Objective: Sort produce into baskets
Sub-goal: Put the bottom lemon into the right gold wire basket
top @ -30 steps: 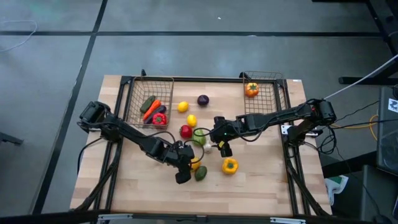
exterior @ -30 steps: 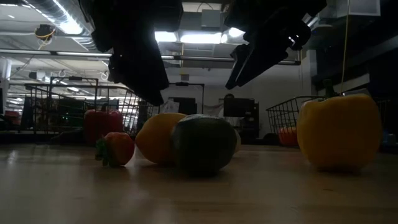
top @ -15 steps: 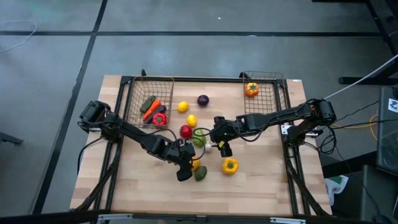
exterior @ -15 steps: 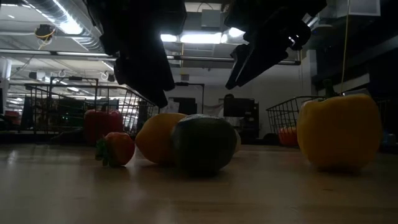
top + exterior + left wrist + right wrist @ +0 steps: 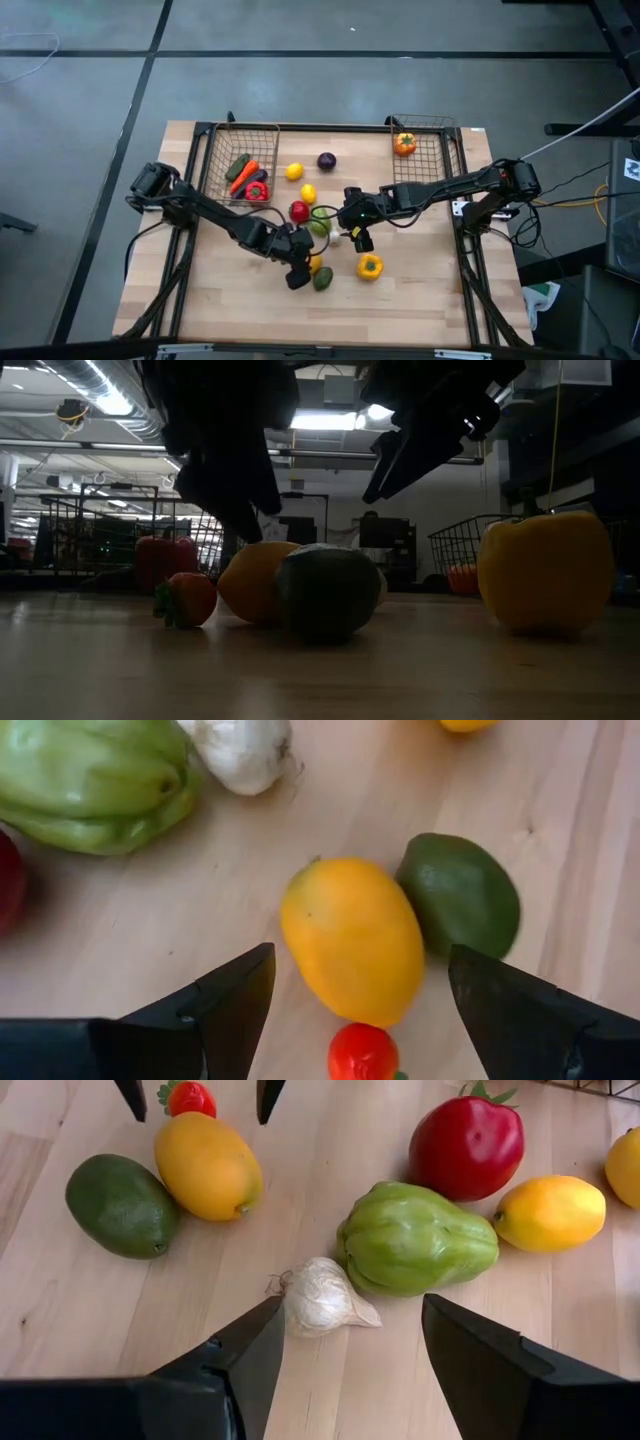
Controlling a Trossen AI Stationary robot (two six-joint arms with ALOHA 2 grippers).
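Observation:
An orange-yellow mango-like fruit point(image 5: 352, 940), a green avocado point(image 5: 460, 905) and a tiny red tomato point(image 5: 362, 1052) lie together on the table. My left gripper point(image 5: 298, 277) hangs open just above them, its fingers on either side of the mango and tomato, touching nothing. My right gripper point(image 5: 358, 240) hangs open above a white garlic bulb point(image 5: 320, 1295), next to a green chayote-like piece point(image 5: 415, 1238). The left basket point(image 5: 243, 165) holds a cucumber, a carrot and a red pepper. The right basket point(image 5: 425, 150) holds an orange pepper point(image 5: 404, 144).
A yellow pepper point(image 5: 369, 266) stands near the front, right of the avocado. A red tomato point(image 5: 465, 1145), two lemons point(image 5: 308, 194) point(image 5: 293, 171) and a purple piece point(image 5: 327, 160) lie between the baskets. Bare wood lies along the table's near edge.
My left gripper has crept a little toward the mango and the table's far edge and come down slightly, staying open. My right gripper and the produce have kept still.

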